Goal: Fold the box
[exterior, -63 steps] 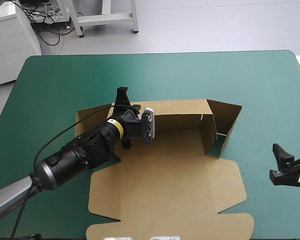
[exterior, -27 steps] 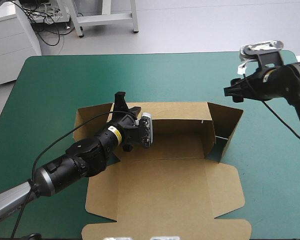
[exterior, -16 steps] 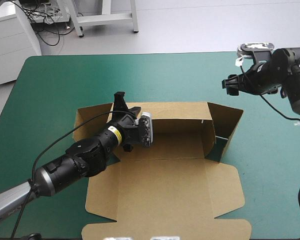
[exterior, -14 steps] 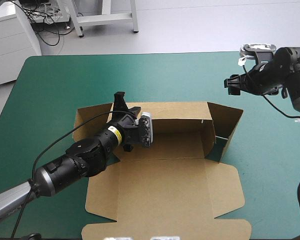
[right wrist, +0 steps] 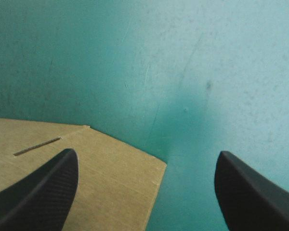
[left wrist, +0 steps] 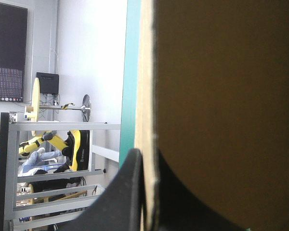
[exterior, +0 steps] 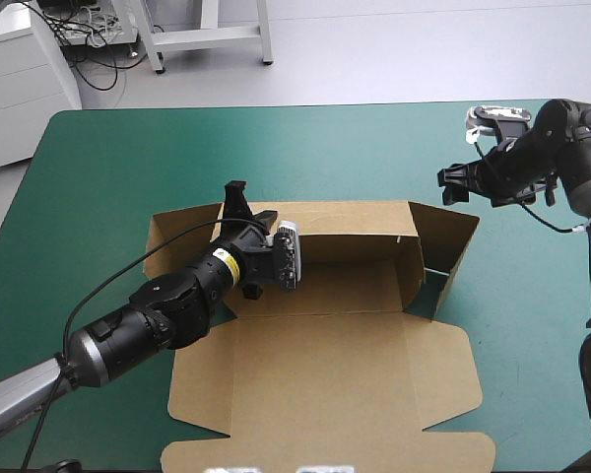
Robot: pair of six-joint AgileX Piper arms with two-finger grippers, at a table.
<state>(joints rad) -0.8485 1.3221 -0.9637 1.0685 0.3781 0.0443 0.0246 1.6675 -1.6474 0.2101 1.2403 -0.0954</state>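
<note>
The box lies mid-table on the cover, part-built. Its lid is flat on the near side, the base is beyond it, and then the back wall stands raised. At the box's right end a flap stands out at an angle, not tucked.

The step in hand looks to be bringing that flap in. To do it well, the left gripper should keep the back wall upright and steady while the right comes down outside the flap. The push belongs on the flap's outer face, high up and toward the box's middle — not on its edge, which could buckle the board or skid the whole sheet. Gentle force is best, since a single pinch seems to be all that anchors the box.

The left gripper is clamped on the back wall's top edge, toward the box's left end. In its wrist view the fingers all but meet with the board between them.

The right gripper has its fingers wide apart, holding and touching nothing. It hovers over the cover just past the box's far right corner — a corner of board shows below it in its wrist view.
</note>
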